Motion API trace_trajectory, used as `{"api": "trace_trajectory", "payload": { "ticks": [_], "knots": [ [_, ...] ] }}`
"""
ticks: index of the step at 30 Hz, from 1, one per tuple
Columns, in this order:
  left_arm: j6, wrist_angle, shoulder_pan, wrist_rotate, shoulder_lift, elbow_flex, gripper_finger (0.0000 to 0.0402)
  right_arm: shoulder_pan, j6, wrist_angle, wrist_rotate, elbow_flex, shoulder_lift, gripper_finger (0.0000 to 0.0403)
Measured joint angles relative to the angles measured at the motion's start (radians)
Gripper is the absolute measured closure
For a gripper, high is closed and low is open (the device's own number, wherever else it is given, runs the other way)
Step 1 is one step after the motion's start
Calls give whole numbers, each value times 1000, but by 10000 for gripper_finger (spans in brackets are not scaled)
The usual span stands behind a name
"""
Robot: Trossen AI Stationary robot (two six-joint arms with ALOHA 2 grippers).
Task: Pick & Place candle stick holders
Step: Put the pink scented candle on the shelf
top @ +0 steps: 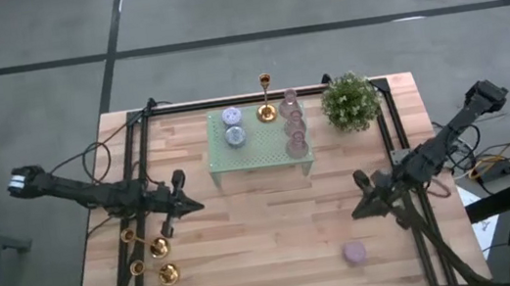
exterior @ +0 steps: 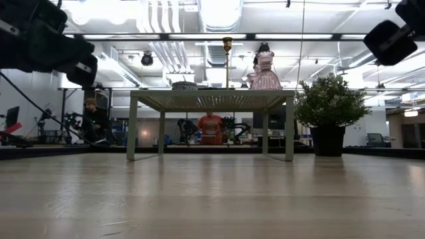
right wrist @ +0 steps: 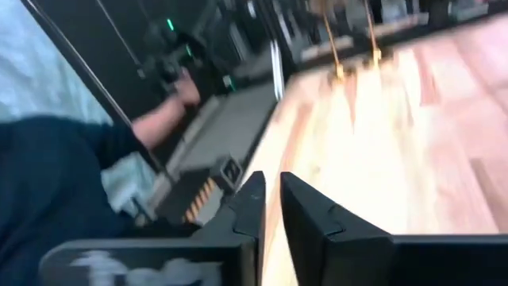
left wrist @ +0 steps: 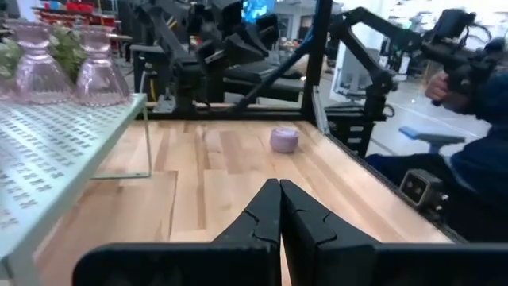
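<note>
Several shiny gold candle stick holders (top: 151,255) sit on the table at the near left, and they also show far off in the right wrist view (right wrist: 349,48). One more gold holder (top: 266,99) stands on the green perforated rack (top: 257,157), and it shows in the low view too (exterior: 227,60). My left gripper (top: 191,207) is shut and empty, just right of the near-left holders and above the table; its closed fingers show in the left wrist view (left wrist: 279,208). My right gripper (top: 357,212) hangs over the table's right part, open by a narrow gap (right wrist: 272,199) and empty.
On the rack stand two squat lilac and blue candles (top: 233,126) and pink glass holders (top: 293,126). A potted plant (top: 350,101) stands at the far right. A lilac candle (top: 354,251) sits near the front right. A person's hand and sleeve (right wrist: 159,119) show beyond the table.
</note>
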Motion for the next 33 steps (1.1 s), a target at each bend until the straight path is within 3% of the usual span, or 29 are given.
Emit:
{"api": "trace_trajectory", "payload": {
  "ticks": [6, 11, 20, 33],
  "knots": [
    [-12, -22, 2, -1, -40, 0, 397, 44, 117, -328, 0, 229, 261, 305],
    [-18, -22, 2, -69, -43, -1, 396, 97, 235, -530, -2, 379, 465, 253],
    [-18, -24, 1, -76, -42, 0, 396, 196, 318, -879, -3, 669, 743, 166],
    [-19, -27, 1, -76, -41, 1, 396, 221, 296, -971, -52, 770, 975, 51]
  ]
}}
